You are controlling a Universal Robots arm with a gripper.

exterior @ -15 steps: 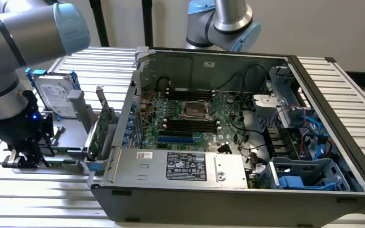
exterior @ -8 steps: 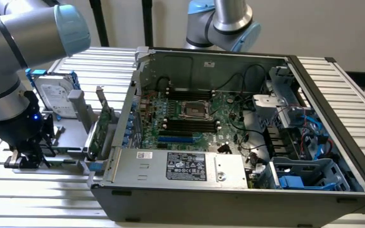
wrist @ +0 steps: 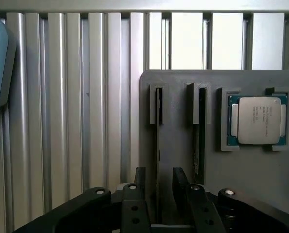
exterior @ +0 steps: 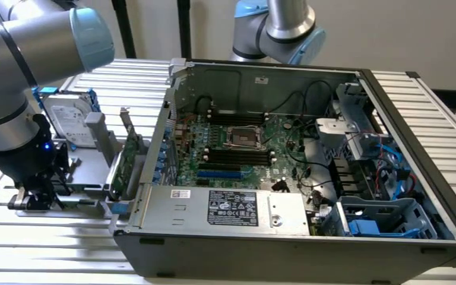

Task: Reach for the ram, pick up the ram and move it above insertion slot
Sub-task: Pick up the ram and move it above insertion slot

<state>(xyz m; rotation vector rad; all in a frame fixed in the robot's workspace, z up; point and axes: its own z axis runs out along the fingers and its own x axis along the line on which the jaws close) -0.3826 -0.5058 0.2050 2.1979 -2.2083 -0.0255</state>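
The pincer (wrist: 160, 171) is down over the grey holder (wrist: 178, 141) with its jaws parted and nothing gripped. One finger sits on each side of the ram (wrist: 159, 131), with a thin gap visible on both sides. The ram stands on edge in the holder's outermost slot, the one nearest the holder's edge by the bare slats of the desk (wrist: 86, 97). A second stick (wrist: 201, 131) stands in the next slot of the holder, and a processor (wrist: 258, 119) lies flat in the holder's pocket beyond that. The step in hand looks like the grasp. To do it well, I judge the fingers should be centred so both pads meet the board's flat faces together. They should close gently and square to the slot, and the stick should not be tilted against the holder's walls or the neighbouring stick. To the exterior view's right of the holder sits the open computer case (exterior: 212, 243), with the motherboard's black slots (exterior: 236, 157) inside, close beside the holder.
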